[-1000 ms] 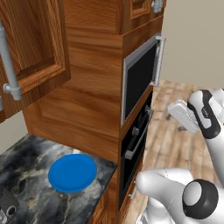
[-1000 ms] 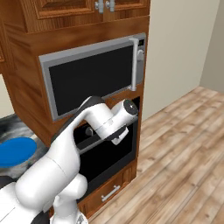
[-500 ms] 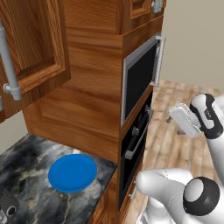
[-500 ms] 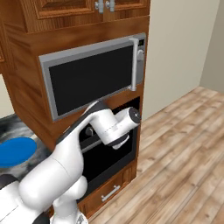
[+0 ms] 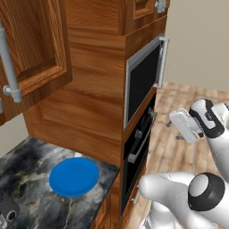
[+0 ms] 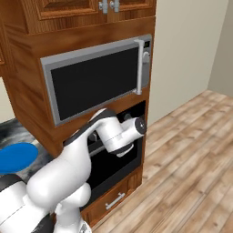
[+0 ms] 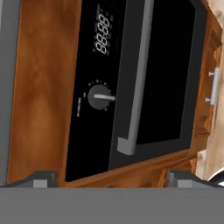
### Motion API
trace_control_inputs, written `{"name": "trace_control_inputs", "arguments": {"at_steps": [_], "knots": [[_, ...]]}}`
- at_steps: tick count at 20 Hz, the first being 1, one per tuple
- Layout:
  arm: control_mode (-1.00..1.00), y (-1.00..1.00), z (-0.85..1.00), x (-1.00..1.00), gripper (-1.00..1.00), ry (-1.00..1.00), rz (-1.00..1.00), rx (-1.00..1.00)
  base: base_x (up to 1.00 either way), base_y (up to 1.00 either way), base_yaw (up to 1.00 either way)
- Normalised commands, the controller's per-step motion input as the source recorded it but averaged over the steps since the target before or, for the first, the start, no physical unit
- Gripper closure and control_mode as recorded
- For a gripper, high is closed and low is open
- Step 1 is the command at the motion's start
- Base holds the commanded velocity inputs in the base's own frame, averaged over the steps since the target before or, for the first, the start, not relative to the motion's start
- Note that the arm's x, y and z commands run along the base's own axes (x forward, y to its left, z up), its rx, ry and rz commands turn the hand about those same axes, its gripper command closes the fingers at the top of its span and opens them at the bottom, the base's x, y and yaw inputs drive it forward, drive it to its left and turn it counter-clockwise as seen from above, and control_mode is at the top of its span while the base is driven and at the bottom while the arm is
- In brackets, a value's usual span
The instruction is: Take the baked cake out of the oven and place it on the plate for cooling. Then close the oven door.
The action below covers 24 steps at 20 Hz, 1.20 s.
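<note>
Before shut oven door (image 7: pixel 168 70), claw (image 7: pixel 109 178) spread, holding nothing; handle (image 7: pixel 136 83) top cut off.

One oven (image 7: pixel 131 83), one microwave (image 6: pixel 98 79), one blue plate (image 5: pixel 74 176), one drawer (image 6: pixel 116 200).

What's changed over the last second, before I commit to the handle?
The end effector has swung lower, turning toward the oven door, jaws wide open and holding nothing. In the hand view the oven door's bar handle lies ahead, not yet touched. Unchanged: the oven door is shut, the plate sits bare on the counter, and the microwave is closed.
</note>
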Motion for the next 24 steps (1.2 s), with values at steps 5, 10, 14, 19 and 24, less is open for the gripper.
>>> {"name": "trace_control_inputs", "arguments": {"at_steps": [5,10,14,19,24], "knots": [[-1.0,-0.02,-0.25,0.21,-1.0,0.02,0.0,0.05,0.0,0.0,0.0],[-1.0,0.0,-0.33,0.18,-1.0,0.09,0.0,0.04,0.0,0.0,0.0],[-1.0,0.0,-0.29,0.25,-1.0,0.01,0.0,0.01,0.0,0.0,0.0],[-1.0,0.01,-0.24,0.22,-1.0,0.0,0.0,0.02,0.0,0.0,0.0],[-1.0,0.06,-0.22,0.19,-1.0,0.0,0.0,0.04,0.0,0.0,0.0]]}}
